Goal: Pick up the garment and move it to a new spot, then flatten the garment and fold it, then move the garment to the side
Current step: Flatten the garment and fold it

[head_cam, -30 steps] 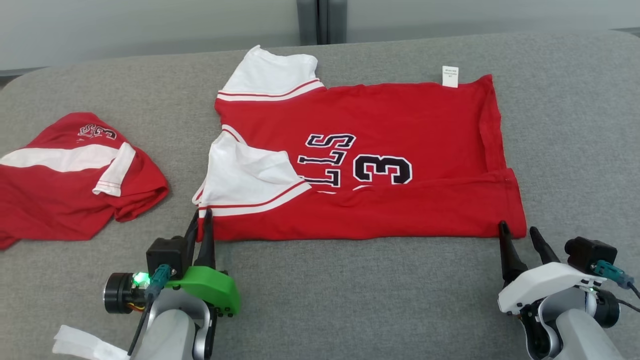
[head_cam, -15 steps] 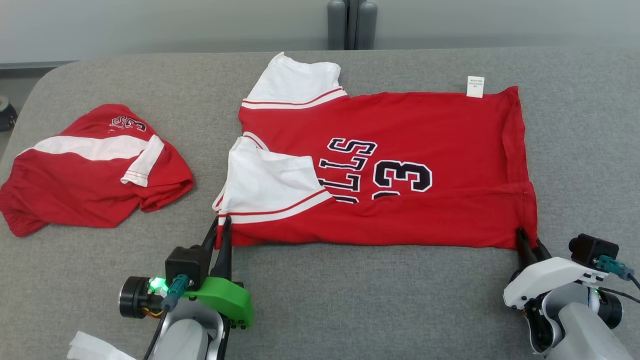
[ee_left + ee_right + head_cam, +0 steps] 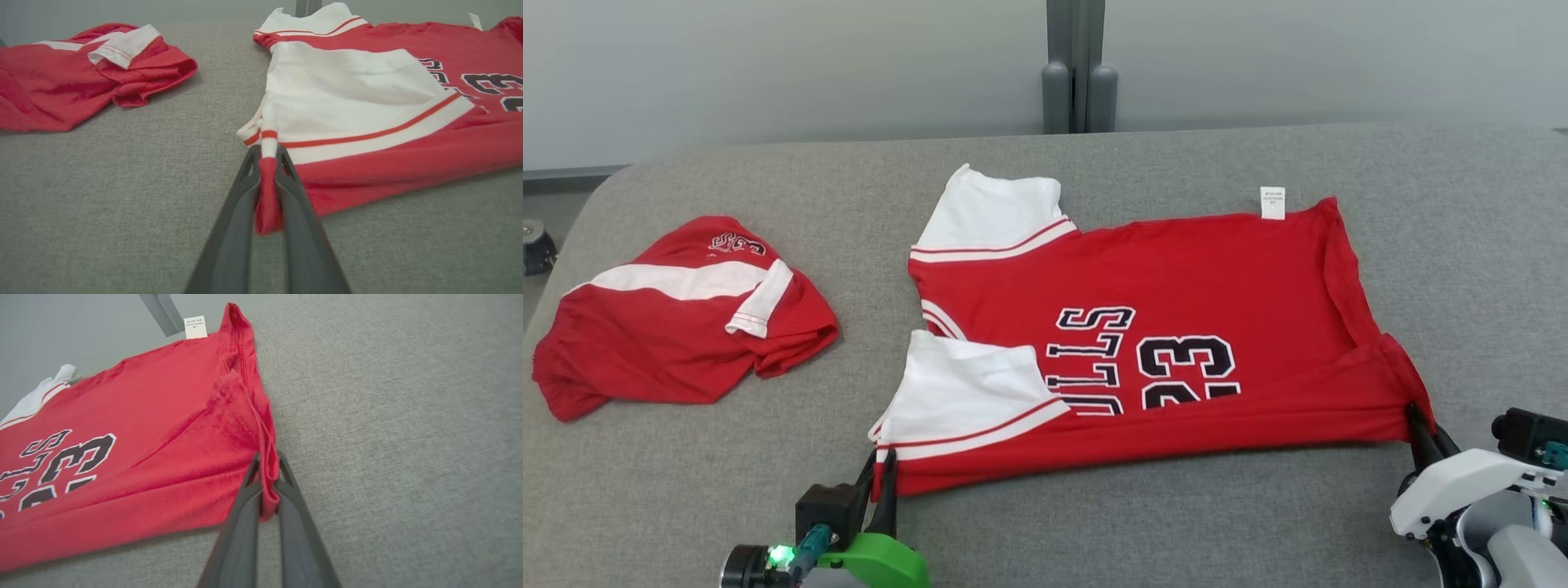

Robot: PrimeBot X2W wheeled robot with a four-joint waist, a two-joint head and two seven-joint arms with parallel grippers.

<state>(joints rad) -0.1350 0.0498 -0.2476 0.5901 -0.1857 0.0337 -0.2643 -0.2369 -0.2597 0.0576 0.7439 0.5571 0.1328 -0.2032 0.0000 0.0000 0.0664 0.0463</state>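
Note:
The garment [image 3: 1176,286] is a red jersey with white sleeves and black "23" lettering, spread on the grey table, its near long edge folded over. My left gripper [image 3: 882,474] is shut on its near left corner, by the white sleeve; red cloth [image 3: 267,192] shows pinched between the dark fingers [image 3: 233,220]. At the near right hem corner my right gripper [image 3: 1425,429] is shut on the garment [image 3: 143,457], whose fabric [image 3: 267,490] is squeezed between that gripper's fingers [image 3: 294,522].
A second red-and-white jersey [image 3: 678,318] lies crumpled at the table's left side, also in the left wrist view [image 3: 81,69]. A grey post [image 3: 1078,82] stands behind the table's far edge. Bare grey tabletop [image 3: 1135,523] lies in front of the garment and to its right.
My right gripper has gone from open beside the hem corner to shut on it. The head camera has tilted, shifting the scene down. The garment's near edge has been drawn slightly toward me.

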